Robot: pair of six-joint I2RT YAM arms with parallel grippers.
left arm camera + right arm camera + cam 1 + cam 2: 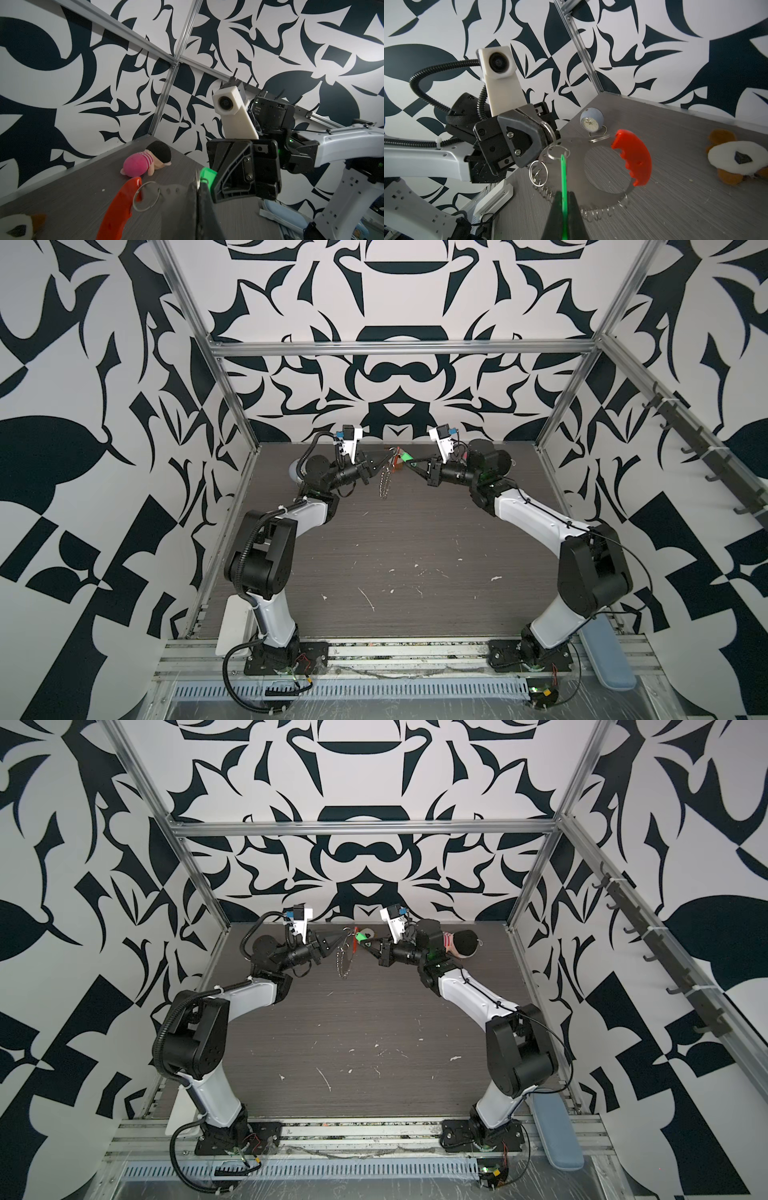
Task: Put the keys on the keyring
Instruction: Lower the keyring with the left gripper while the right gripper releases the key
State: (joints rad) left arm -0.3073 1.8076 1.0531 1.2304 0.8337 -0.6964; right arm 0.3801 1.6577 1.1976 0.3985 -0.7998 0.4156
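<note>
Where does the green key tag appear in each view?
In both top views: green key tag near the picture's centre.
Left wrist: a green block, seen broadside.
Right wrist: a thin green line, seen edge-on.
Shared landmark: the orange strip beside it.

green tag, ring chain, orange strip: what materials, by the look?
Tag: probably moulded plastic; thin, uniform bright green, matte.
Chain: metal wire rings; silvery, with glints.
Strip: likely plastic; solid orange-red, smooth with a soft sheen, moulded notches along one edge.
</note>
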